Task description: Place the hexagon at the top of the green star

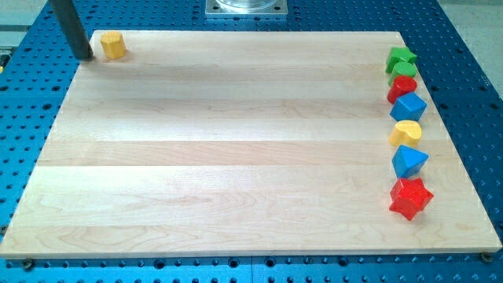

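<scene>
A yellow hexagon (113,45) sits at the top left corner of the wooden board (236,149). My tip (85,56) rests just left of the hexagon, a small gap apart, at the board's left edge. A green star (401,56) sits at the top of a column of blocks along the view's right edge, far from the hexagon.
Below the green star, down the right edge: a green block (407,71), a red block (402,86), a blue block (409,106), a yellow heart-like block (407,131), a blue block (409,160), a red star (410,197). A metal mount (246,8) stands at the top.
</scene>
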Robot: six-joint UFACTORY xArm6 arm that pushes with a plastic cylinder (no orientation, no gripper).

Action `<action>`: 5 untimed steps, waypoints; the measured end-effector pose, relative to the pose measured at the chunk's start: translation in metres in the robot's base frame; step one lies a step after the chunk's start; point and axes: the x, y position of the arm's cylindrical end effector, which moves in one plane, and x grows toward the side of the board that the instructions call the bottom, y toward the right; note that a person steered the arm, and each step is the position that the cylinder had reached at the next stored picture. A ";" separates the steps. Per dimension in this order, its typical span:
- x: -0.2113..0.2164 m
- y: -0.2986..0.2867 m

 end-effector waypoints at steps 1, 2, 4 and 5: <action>-0.003 0.072; 0.008 0.200; 0.019 0.396; 0.025 0.340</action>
